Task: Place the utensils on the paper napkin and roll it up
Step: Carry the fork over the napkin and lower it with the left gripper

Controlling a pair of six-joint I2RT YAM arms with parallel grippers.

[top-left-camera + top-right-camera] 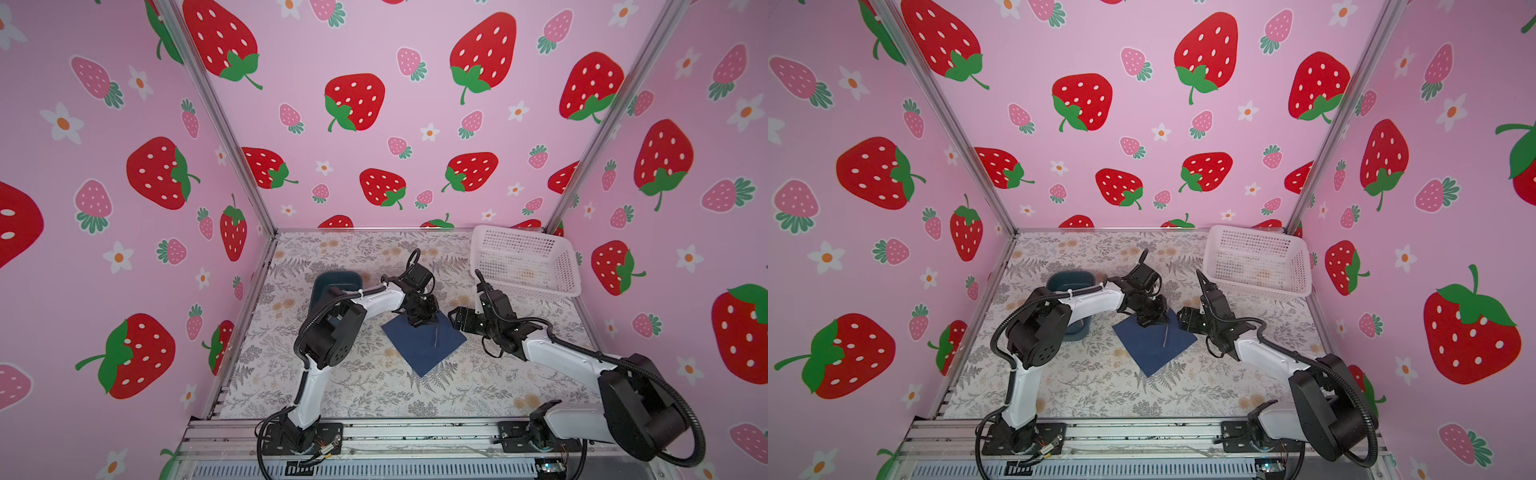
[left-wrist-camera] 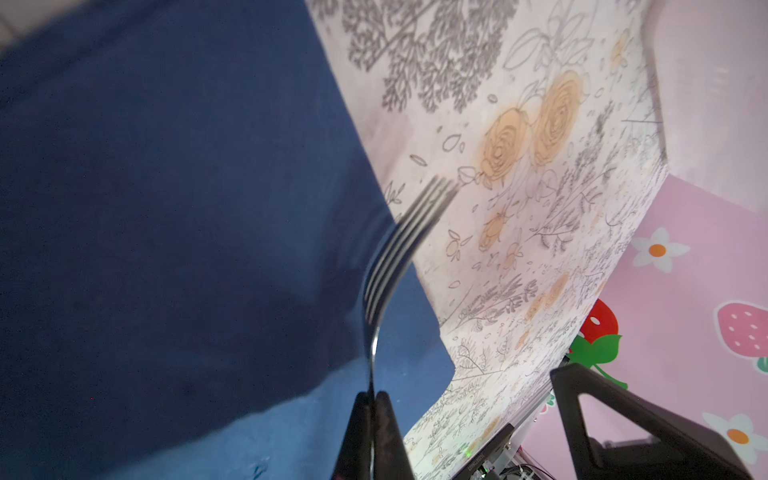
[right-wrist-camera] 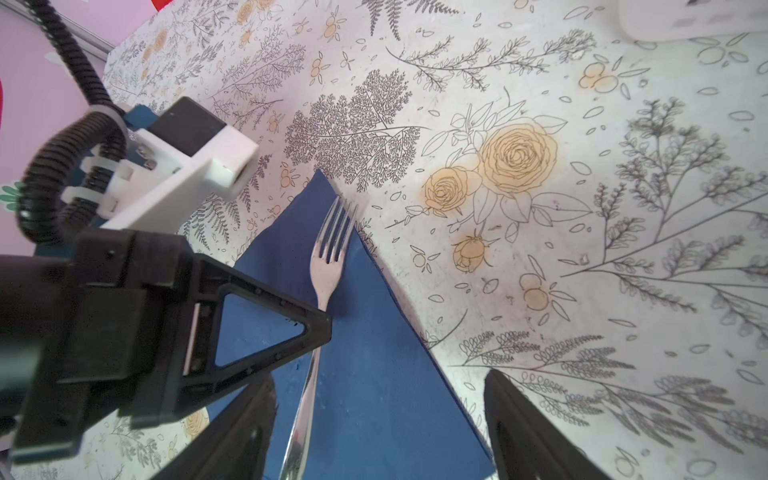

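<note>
The dark navy paper napkin (image 1: 424, 347) (image 1: 1152, 351) lies flat as a diamond in the middle of the floral table. One utensil shows, a shiny metal fork (image 1: 435, 334) (image 1: 1165, 336) (image 3: 332, 245). My left gripper (image 1: 422, 321) (image 2: 372, 399) is shut on its handle and holds it low over the napkin's far right part. The tines (image 2: 409, 232) reach past the napkin's (image 2: 166, 208) edge. Whether the fork touches the paper I cannot tell. My right gripper (image 1: 455, 318) (image 3: 380, 378) is open just right of the napkin (image 3: 374, 395), and the fork's handle end is left of its fingers, untouched.
A white perforated basket (image 1: 523, 262) (image 1: 1258, 257) stands at the back right. A dark teal tub (image 1: 332, 280) (image 1: 1069, 280) sits at the back left, partly behind the left arm. Pink strawberry walls enclose the table on three sides.
</note>
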